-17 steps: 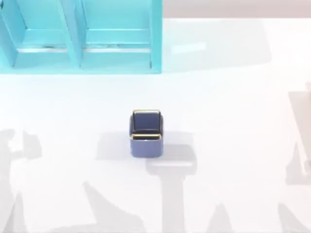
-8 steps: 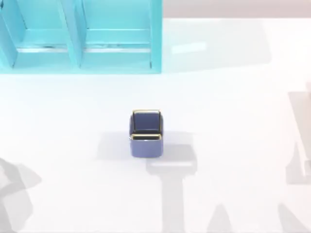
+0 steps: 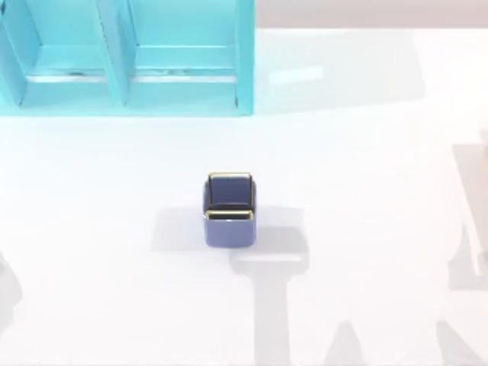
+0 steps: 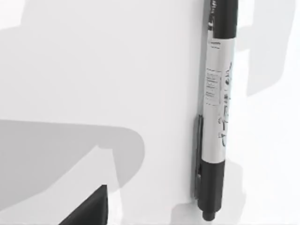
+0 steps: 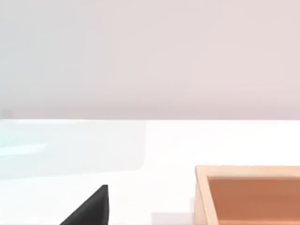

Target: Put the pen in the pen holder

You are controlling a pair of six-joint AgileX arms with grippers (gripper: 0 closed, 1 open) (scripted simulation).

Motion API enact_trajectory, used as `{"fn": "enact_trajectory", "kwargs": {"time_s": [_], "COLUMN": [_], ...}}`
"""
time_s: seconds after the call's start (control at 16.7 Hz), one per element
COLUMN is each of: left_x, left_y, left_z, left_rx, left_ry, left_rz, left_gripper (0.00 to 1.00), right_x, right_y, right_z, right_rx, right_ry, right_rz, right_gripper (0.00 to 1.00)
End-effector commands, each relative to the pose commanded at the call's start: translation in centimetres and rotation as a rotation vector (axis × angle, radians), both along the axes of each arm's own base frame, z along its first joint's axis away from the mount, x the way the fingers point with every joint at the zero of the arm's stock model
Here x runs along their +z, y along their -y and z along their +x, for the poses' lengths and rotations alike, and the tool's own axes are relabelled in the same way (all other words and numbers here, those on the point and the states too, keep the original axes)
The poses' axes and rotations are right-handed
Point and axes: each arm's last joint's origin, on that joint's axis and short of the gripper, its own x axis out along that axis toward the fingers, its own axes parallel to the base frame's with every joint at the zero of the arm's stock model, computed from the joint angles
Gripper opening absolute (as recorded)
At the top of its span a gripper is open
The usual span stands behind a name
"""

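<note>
Centrally, periwinkle pen holder (image 3: 229,210) with gold rim upright, black-and-white pen (image 4: 216,108) lying flat, gripper openings untellable.

**Pen under the left gripper, holder at mid-table**

The black-and-white cylindrical plastic pen (image 4: 218,117) is laid flat on the white table (image 4: 93,70), close beneath the left gripper (image 4: 91,211). The small periwinkle-blue square pen holder (image 3: 229,210) is set upright at the table's middle. The large turquoise shelf unit (image 3: 130,61) is placed behind it, toward the left. A tan wooden open box (image 5: 248,192) is seen on the table near the right gripper (image 5: 91,208).
</note>
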Motion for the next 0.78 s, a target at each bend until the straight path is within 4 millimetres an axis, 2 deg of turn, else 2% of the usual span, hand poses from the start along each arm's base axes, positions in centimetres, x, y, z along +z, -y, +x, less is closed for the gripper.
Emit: {"fn": "enact_trajectory", "kwargs": {"time_s": [0.24, 0.36, 0.78], "left_x": [-0.1, -0.8, -7.0], "left_y": [0.1, 0.2, 1.9], "left_z": [0.1, 0.7, 4.7], "left_rx": [-0.004, -0.002, 0.002], "left_ry": [0.000, -0.001, 0.006], "left_rz": [0.003, 0.000, 0.004], "left_gripper": [1.00, 1.00, 1.00], "right_x": [0.0, 0.0, 0.0], "right_y": [0.0, 0.0, 0.0], "right_z": [0.0, 0.0, 0.0], "right_rx": [0.000, 0.000, 0.000], "right_ry": [0.000, 0.000, 0.000], "right_rz": [0.000, 0.000, 0.000], "right_gripper": [1.00, 1.00, 1.00]}}
